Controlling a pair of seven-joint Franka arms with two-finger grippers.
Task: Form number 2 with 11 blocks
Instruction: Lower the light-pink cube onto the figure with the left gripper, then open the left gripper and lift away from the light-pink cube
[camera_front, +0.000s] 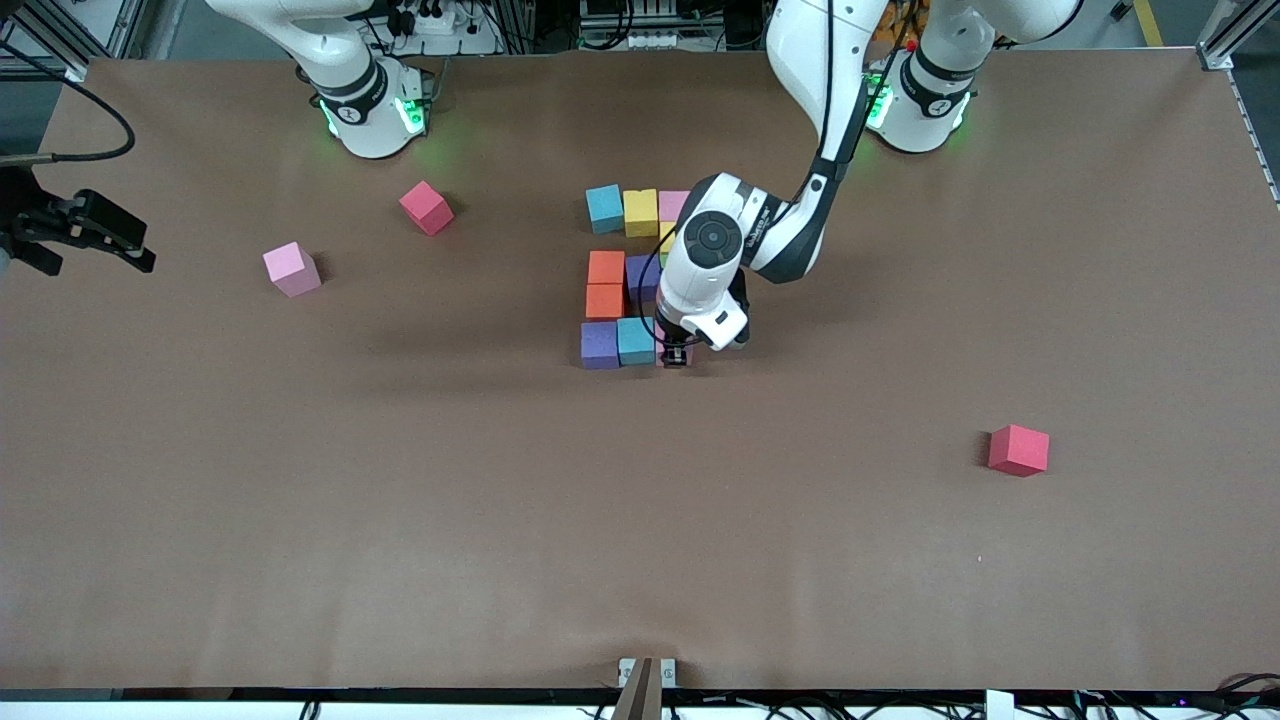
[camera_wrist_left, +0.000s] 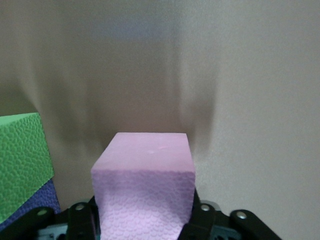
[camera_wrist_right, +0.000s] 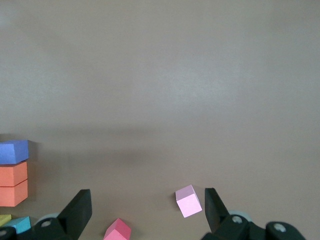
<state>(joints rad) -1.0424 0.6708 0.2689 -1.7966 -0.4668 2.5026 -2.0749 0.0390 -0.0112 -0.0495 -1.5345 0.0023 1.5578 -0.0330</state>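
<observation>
Left gripper (camera_front: 676, 354) stands low at the near end of the block figure, its fingers (camera_wrist_left: 80, 220) set either side of a pink block (camera_wrist_left: 145, 185) on the table (camera_front: 400, 520); whether they pinch it I cannot tell. That block sits square beside the cyan block (camera_front: 636, 340) and purple block (camera_front: 599, 344), closing the nearest row; open brown table lies all around. Right gripper (camera_wrist_right: 147, 210) waits wide open over the table's right-arm end, a loose pink cube (camera_front: 291, 269) and red cube (camera_front: 426, 207) near

The blocks (camera_front: 622, 280) cluster mid-table, two stray blocks (camera_front: 292, 269) lying well apart toward the right arm's end and one toward the left arm's.
</observation>
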